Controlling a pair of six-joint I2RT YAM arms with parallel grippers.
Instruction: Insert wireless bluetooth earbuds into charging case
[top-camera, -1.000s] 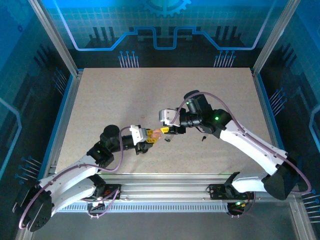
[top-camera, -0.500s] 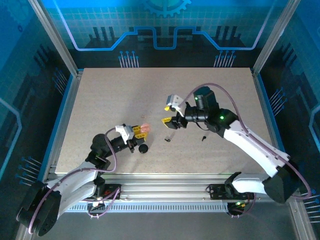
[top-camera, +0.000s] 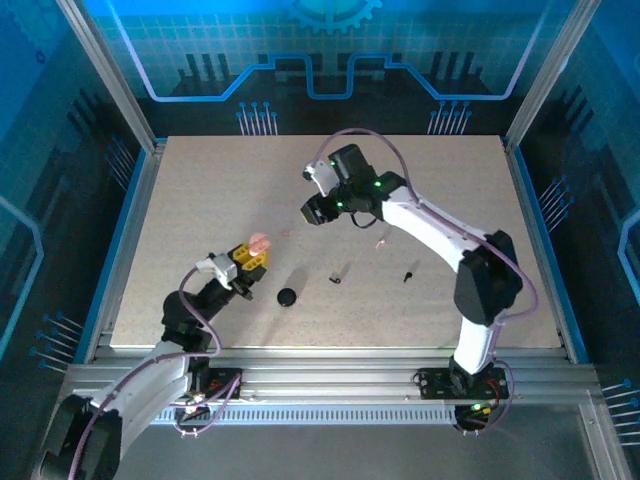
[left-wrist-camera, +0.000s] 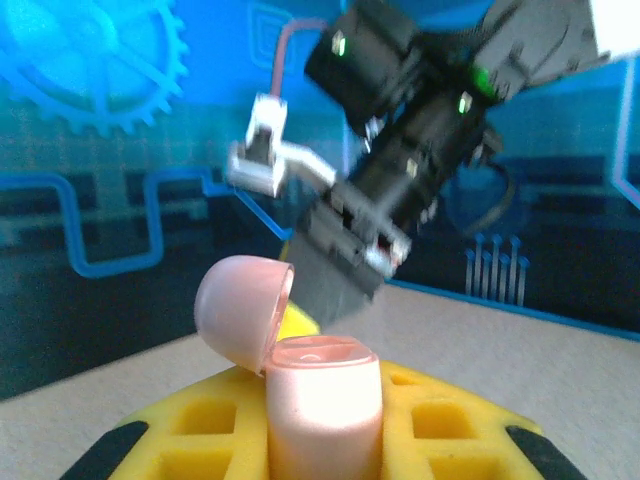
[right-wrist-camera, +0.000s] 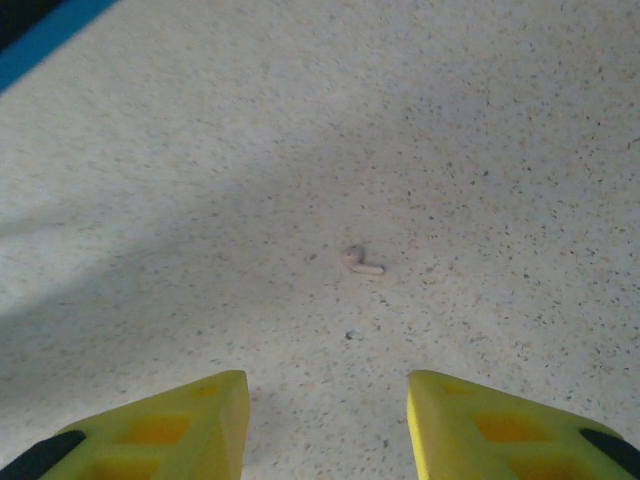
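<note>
Pink earbud (right-wrist-camera: 360, 262) pickup in hand: lower parted right gripper (right-wrist-camera: 328, 395) over it, pinch; left gripper (top-camera: 248, 258) clenched on open pink case (left-wrist-camera: 320, 400)

Both arms stand on squat black bases (top-camera: 470, 378) fixed to the ribbed silver mounting rail (top-camera: 330, 385). The left arm (top-camera: 150, 378) and the right arm (top-camera: 430, 222) share one build: smooth white shell links joined by black cylindrical joint housings, several of which carry a small glowing green light. A thin mauve cable (top-camera: 350, 131) loops loosely along each arm, from the rail end outward. At the end farthest from the rail sits a white block-shaped camera housing (top-camera: 318, 171). The fingers (right-wrist-camera: 170, 420) are bright yellow plastic wedges with square moulded recesses and black patches at their outer edges. The right arm's black wrist shows small pale screw heads.
</note>
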